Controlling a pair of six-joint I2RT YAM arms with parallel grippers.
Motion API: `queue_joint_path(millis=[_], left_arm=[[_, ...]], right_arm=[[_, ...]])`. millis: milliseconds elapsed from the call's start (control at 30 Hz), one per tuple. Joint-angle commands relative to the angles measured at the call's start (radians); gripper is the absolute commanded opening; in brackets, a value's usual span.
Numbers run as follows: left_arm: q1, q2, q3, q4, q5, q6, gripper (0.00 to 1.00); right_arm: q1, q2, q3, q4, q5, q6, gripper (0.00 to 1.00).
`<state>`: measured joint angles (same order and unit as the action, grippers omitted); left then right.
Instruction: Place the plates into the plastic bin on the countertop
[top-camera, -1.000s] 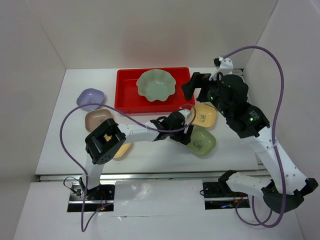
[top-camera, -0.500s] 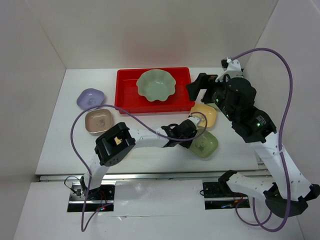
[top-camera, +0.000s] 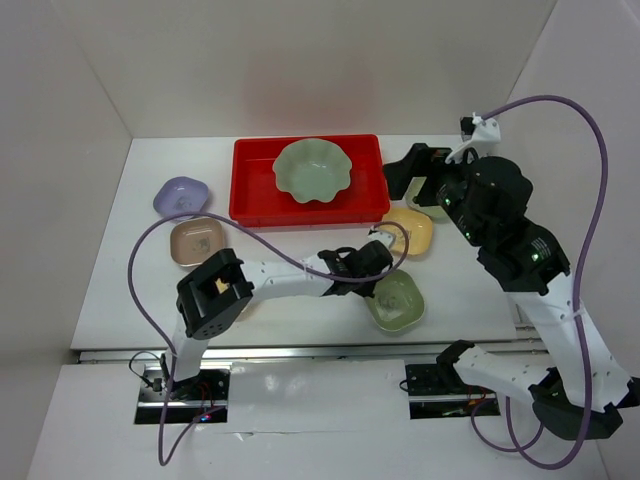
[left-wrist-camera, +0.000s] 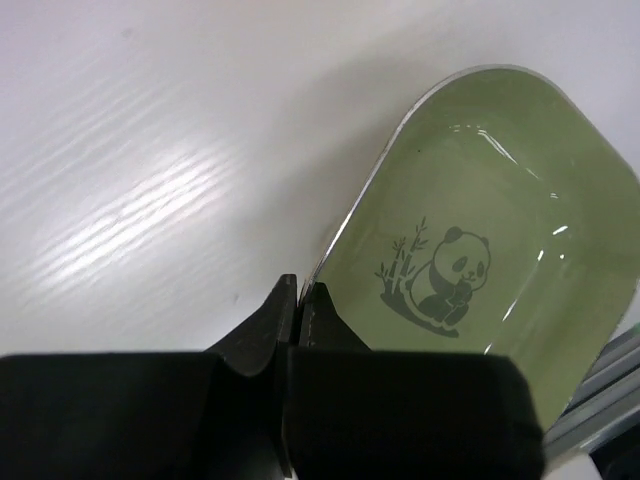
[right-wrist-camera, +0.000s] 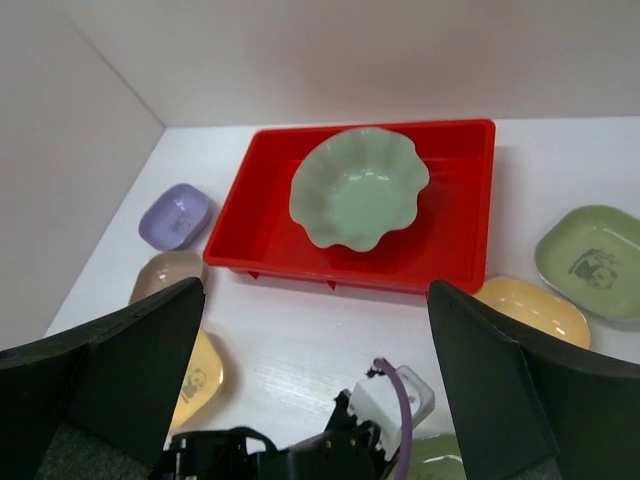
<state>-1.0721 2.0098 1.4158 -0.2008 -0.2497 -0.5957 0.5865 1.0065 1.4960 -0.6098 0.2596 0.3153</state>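
Left hand (left-wrist-camera: 298, 300): clamped on the rim of the green panda dish (left-wrist-camera: 480, 260), which extends beyond its fingertips over the tabletop (left-wrist-camera: 150, 150). Obstructions: yellow dish (top-camera: 410, 228) just past the hand; red bin (top-camera: 250, 190), holding the scalloped dish (top-camera: 312, 170), farther on. Right hand (right-wrist-camera: 312, 300): fingers wide apart, empty, raised, bin ahead.

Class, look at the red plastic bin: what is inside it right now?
Only the large pale green scalloped dish sits inside the red bin. The bin floor beneath that dish is covered, so nothing there can be checked.
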Motion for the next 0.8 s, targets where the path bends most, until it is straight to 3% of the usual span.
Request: queue_joint_path(millis=[0,100,333,533,767], left_arm=[[-0.014,-0.080,0.083,-0.231,-0.150,-0.091,0.00],[0.029,-0.080,0.233,-0.417,-0.183,-0.134,0.00],[0.242,-0.120,0.400,-0.581,-0.135,-0.256,0.00],[0.443,-0.115,0.468,-0.611,-0.180,-0.346,0.00],[0.587,-0.010,0.577,-0.516,-0.148,-0.303,0.00]], right_arm=[[0.007,-0.036,0.093,-0.011,0.032,-0.016,1.00],[0.007,-0.060,0.128,-0.011,0.041,-0.016,1.00],[0.007,-0.071,0.187,-0.034,0.050,-0.016,1.00],[0.007,-0.111,0.187,-0.025,0.059,-0.016,1.00],[0.007,-0.120,0.176,-0.016,0.041,-0.016,1.00]])
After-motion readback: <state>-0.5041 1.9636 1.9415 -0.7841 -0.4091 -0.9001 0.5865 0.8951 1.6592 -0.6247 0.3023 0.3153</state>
